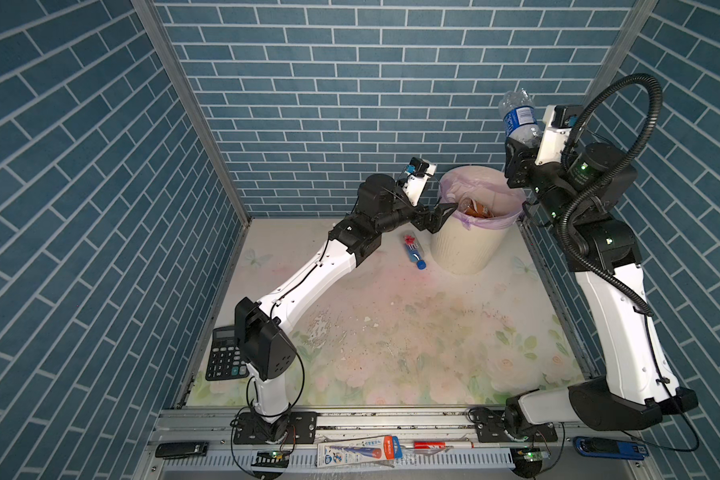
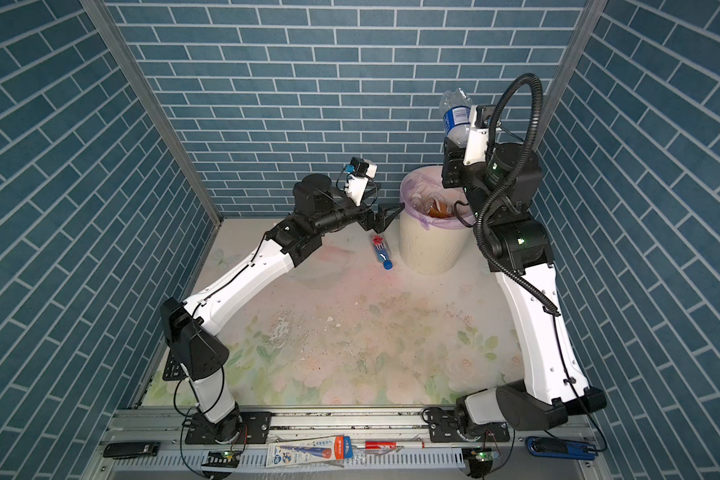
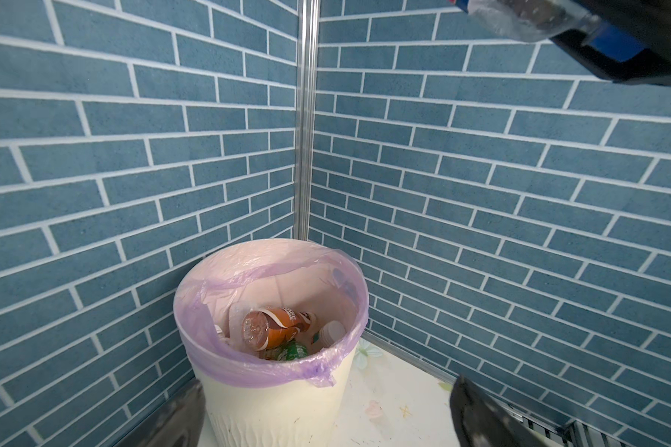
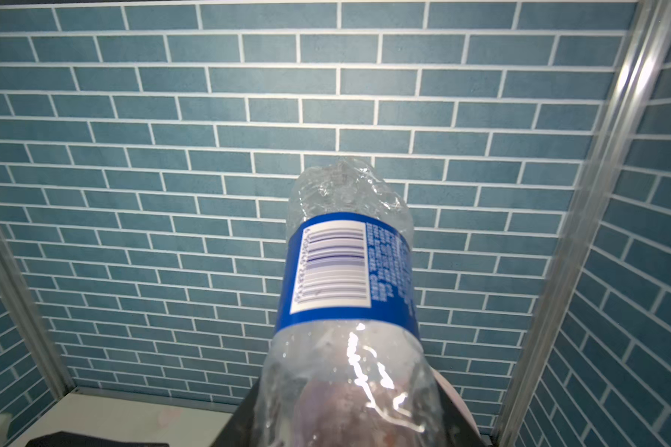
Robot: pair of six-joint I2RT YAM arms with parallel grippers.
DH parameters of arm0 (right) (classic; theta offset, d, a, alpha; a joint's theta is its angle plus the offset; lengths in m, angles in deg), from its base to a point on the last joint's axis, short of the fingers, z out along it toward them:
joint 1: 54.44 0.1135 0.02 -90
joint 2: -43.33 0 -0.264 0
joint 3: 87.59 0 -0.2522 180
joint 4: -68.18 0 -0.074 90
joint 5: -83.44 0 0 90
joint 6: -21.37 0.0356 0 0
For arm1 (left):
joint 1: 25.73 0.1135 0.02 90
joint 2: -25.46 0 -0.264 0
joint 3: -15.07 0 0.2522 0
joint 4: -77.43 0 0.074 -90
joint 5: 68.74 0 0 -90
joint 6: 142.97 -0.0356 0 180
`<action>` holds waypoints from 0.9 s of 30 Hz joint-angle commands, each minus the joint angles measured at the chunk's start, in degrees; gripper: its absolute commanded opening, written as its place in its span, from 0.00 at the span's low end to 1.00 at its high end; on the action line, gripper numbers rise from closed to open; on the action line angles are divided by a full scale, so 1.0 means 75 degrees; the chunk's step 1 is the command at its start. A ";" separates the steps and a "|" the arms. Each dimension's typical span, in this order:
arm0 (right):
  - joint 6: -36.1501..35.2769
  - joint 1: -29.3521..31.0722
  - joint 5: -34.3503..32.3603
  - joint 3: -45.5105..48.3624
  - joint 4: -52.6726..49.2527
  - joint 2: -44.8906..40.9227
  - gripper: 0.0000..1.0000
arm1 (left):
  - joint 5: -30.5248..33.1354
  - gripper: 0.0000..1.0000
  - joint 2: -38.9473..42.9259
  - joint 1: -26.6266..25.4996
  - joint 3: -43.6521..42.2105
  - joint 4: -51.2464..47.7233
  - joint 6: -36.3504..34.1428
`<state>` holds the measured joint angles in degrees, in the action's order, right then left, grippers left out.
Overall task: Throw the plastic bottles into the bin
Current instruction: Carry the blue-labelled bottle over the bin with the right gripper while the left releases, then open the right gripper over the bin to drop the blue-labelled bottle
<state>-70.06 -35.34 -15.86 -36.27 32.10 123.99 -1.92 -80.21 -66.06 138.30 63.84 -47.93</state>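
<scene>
While the right jaws are gripping it by its lower end, the clear blue-labelled bottle point(image 1: 518, 118) is pointing its crumpled end upward, raised higher than the bin point(image 1: 466, 249) and just off its rim on the right arm's side. Inside the bin, a brown bottle point(image 3: 276, 325) is lying on a green bottle point(image 3: 291, 350). A blue-capped bottle point(image 1: 413, 251) is lying on the bench point(image 1: 391, 332), just beside the bin's base. The left jaws are standing wide open and empty, hovering near the bin's rim on that side. A black calculator point(image 1: 225, 353) is sitting well apart from the bin.
</scene>
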 commanded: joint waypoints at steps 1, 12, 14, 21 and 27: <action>-0.0477 -0.0151 -0.0192 -0.0282 -0.0023 0.0186 0.24 | -0.0097 0.99 -0.0176 -0.0071 0.0346 -0.0057 -0.0121; 0.0373 -0.0998 0.0403 0.0459 -0.0094 0.1420 0.25 | -0.0016 0.99 -0.0593 -0.0071 0.0534 -0.0132 -0.0121; 0.0564 -0.1154 0.0257 0.0224 -0.0758 0.2194 0.48 | -0.0004 0.99 -0.0636 -0.0071 0.0520 -0.0202 -0.0081; 0.0998 -0.1214 0.0121 0.0698 -0.0565 0.2043 0.99 | 0.0090 0.99 -0.0494 -0.0071 0.0303 -0.0327 -0.0099; 0.1046 -0.1210 0.0153 0.0640 -0.0636 0.1729 0.99 | 0.0044 0.99 -0.0455 -0.0072 0.0214 -0.0274 0.0144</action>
<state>-63.89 -44.59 -14.77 -30.63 25.36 141.30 -1.53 -83.90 -66.33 140.75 61.39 -47.82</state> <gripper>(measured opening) 0.989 0.994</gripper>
